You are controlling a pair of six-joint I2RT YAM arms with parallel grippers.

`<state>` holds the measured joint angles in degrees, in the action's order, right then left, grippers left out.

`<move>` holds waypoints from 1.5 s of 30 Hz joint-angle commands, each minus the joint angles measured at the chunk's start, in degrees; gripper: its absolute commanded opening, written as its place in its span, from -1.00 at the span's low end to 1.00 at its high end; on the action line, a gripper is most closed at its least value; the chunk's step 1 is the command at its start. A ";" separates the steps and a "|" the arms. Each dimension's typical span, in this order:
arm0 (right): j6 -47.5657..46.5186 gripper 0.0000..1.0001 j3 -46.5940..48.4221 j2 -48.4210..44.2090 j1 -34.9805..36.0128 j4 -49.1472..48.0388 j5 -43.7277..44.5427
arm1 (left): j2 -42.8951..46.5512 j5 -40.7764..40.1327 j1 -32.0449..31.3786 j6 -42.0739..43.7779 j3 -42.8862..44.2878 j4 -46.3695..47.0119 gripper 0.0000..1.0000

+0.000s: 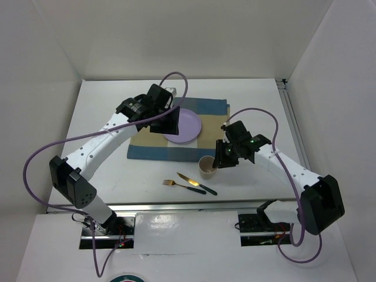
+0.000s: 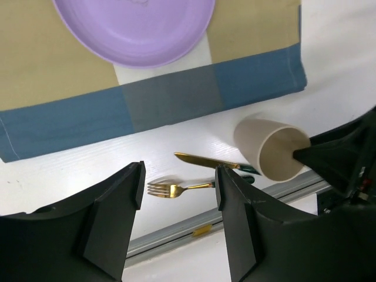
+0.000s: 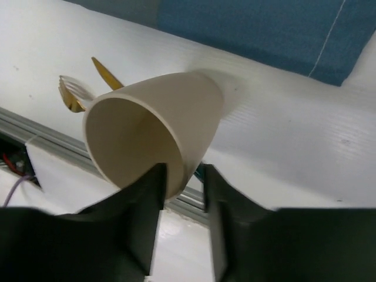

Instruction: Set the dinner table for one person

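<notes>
A beige cup (image 1: 207, 167) stands on the white dinner table (image 1: 100, 106) just below the placemat's near right corner. My right gripper (image 1: 218, 160) is closing on its rim, one finger inside and one outside (image 3: 183, 176); the cup (image 3: 158, 123) fills the right wrist view. A lilac plate (image 1: 187, 126) lies on the blue-and-tan placemat (image 1: 147, 150). My left gripper (image 1: 167, 123) hovers open and empty over the plate's left edge; in the left wrist view (image 2: 179, 176) its jaws stand wide apart. A gold fork (image 1: 171, 184) and a gold knife (image 1: 194, 182) lie near the front edge.
The left wrist view shows the plate (image 2: 135, 29), the placemat (image 2: 170, 100), the fork (image 2: 170, 188), the knife (image 2: 202, 160) and the cup (image 2: 273, 153). A metal rail (image 2: 176, 235) runs along the table's near edge. White walls enclose the table.
</notes>
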<state>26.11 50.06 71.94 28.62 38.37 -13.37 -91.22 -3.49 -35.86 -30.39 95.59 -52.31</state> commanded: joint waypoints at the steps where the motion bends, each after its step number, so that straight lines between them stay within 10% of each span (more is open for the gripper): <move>1: 0.96 -0.26 0.64 -0.14 0.73 -2.61 3.08 | 2.09 2.43 1.04 -0.46 -2.77 0.81 0.35; 7: 0.96 -1.00 8.79 -0.14 0.73 5.64 9.75 | 2.63 2.96 3.24 0.07 -4.10 1.34 0.35; 13: -2.63 -1.00 21.55 3.28 -1.89 8.65 15.91 | 3.77 3.49 5.09 0.69 -4.62 1.34 0.35; 27: -1.85 -1.00 81.65 55.29 -13.32 19.02 21.45 | 9.75 -2.15 9.05 -0.45 -9.97 0.54 0.19; 38: -1.06 -1.00 79.14 60.50 -15.70 14.89 18.73 | 15.80 2.26 9.58 -4.40 -20.69 3.10 0.10; 42: -1.59 -0.70 79.66 62.09 -15.70 13.67 17.33 | 18.09 2.26 7.74 -7.49 -24.92 3.62 0.10; 45: -1.59 0.05 79.66 62.09 -15.09 12.35 16.62 | 19.41 2.96 6.42 -8.02 -26.68 3.62 0.13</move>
<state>24.77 128.90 133.45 12.95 53.76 4.58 -74.28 -2.04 -28.18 -36.32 69.63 -49.95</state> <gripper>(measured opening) 0.467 0.561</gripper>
